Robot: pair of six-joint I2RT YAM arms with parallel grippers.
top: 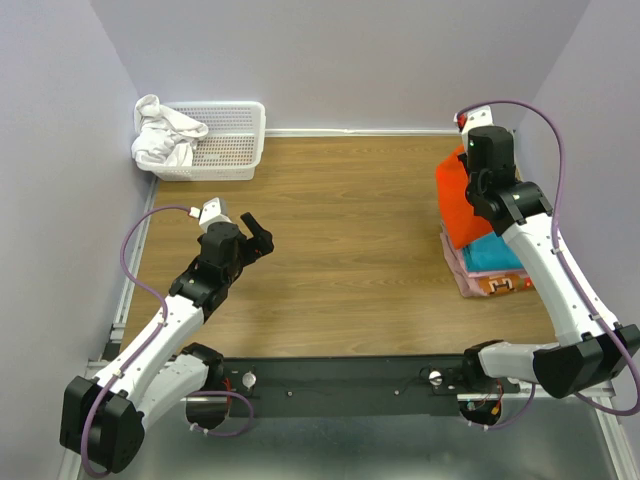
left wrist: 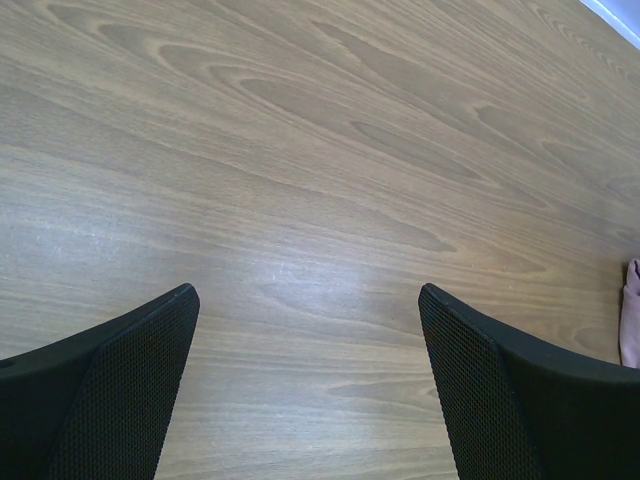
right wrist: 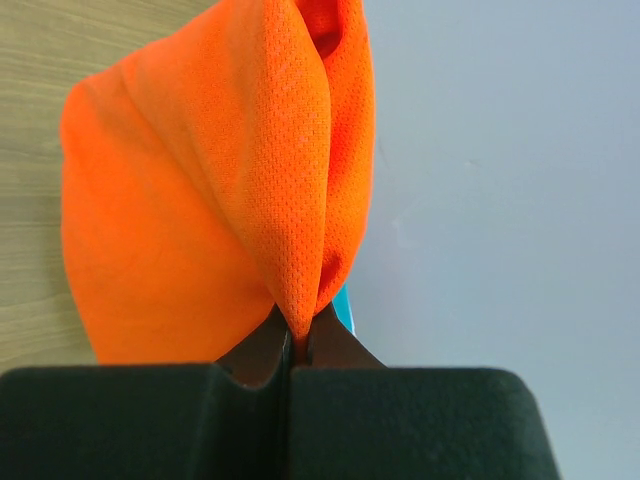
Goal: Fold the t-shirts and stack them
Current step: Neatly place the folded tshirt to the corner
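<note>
Shirt in hand: orange t-shirt (top: 462, 205), a fold of it clamped tight in the right jaws; it hangs bunched over the stack at the desk's (top: 350, 220) right edge, near the wall.
Stack: teal t-shirt (top: 490, 255) uppermost, pink t-shirt (top: 455, 262) and patterned t-shirt (top: 500, 285) beneath, all flat.
Step, by my judgement: laying the orange one on top. Lower it square over the teal, and release only once the cloth rests flat, so that no edge spills off.
Left jaws: spread wide, holding nothing, over bare desk well apart from the stack.
Hidden: the right arm covers much of the orange cloth; whether it is neatly folded or already touches the stack, I cannot tell.
Cut off: the right wrist view shows only a sliver of teal.
</note>
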